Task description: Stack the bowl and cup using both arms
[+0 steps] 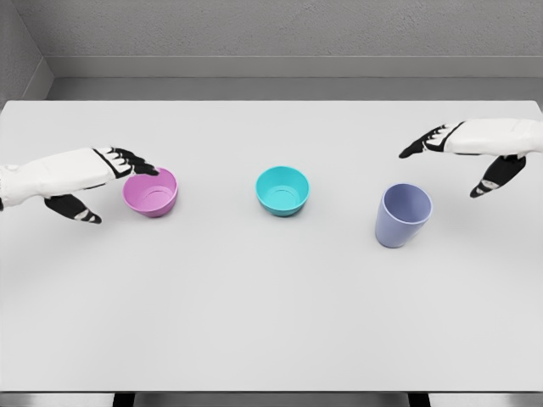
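The pink bowl sat on the white desk, near the left side. The left hand was spread open, with its fingertips right over the bowl's far rim, holding nothing. The teal bowl stood in the middle, and the blue cup stood upright to its right. The right hand hung open above the cup, apart from it. The front of the desk had lots of room.

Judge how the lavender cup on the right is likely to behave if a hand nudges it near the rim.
The lavender cup stands taller than its base is wide and tapers downward, so a high push would probably tip it rather than slide it. Once on its side, the round wall would likely roll in an arc. Its smooth surface may be slippery for the fingers.
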Action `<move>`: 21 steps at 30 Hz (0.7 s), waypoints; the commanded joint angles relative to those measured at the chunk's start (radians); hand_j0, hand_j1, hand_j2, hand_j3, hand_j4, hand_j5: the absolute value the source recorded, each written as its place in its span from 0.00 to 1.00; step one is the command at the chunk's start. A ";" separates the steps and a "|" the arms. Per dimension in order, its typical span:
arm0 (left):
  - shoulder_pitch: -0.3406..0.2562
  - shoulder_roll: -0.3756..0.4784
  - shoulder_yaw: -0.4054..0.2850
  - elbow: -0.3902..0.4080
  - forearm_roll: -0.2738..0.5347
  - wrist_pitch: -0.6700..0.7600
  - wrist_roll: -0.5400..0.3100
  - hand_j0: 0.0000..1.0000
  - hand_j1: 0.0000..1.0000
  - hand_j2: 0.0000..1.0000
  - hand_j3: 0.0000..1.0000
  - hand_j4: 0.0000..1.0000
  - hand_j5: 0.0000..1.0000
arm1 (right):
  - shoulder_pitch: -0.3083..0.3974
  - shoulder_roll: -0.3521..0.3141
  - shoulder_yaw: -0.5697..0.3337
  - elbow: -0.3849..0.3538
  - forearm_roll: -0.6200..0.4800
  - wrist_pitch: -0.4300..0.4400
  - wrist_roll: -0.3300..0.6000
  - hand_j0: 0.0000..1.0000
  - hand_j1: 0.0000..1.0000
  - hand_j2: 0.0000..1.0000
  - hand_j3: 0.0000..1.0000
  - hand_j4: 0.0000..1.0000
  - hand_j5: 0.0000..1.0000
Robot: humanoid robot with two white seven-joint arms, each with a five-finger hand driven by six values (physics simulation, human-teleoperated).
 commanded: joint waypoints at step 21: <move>-0.124 -0.168 -0.018 0.131 -0.113 0.002 -0.146 1.00 1.00 1.00 1.00 1.00 1.00 | -0.005 -0.001 0.002 -0.029 -0.006 0.002 -0.058 1.00 1.00 1.00 1.00 1.00 1.00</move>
